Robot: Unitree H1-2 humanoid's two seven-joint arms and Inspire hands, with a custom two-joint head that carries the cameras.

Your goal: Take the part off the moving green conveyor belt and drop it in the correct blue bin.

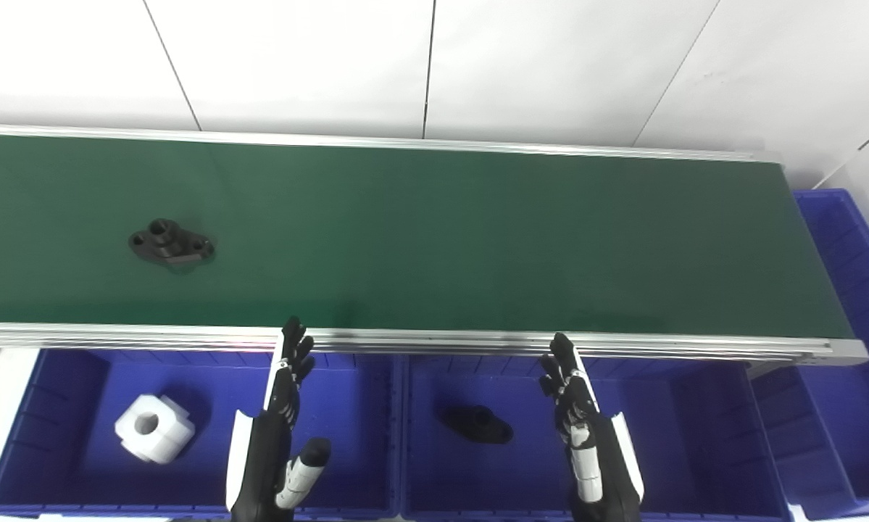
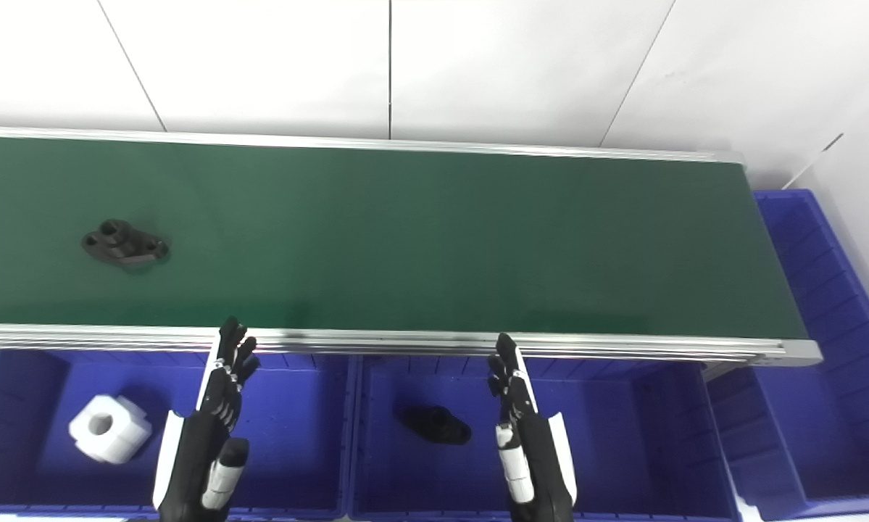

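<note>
Black flanged part lying flat on the green conveyor belt, toward the belt's left end, roughly midway between far and near rails, raised round boss on top and holes through its lobes. Nothing touching it; well apart from both hands.

Left hand raised over the left blue bin, fingers extended and slightly apart, tips reaching up near the belt's near aluminium rail, thumb held out to the side. Open, holding nothing.

Right hand raised over the middle blue bin in much the same pose, fingers straight and pointing toward the rail, empty and open.

In the left blue bin, a white blocky part with a round centre hole, resting on the floor left of the left hand. In the middle blue bin, a black flanged piece of similar shape to the one on the belt, lying on the floor between the two hands, nearer the bin's left wall.

A third blue bin at the belt's right end, running along the picture's right edge; contents not visible from here. White panelled wall behind the belt's far rail.
</note>
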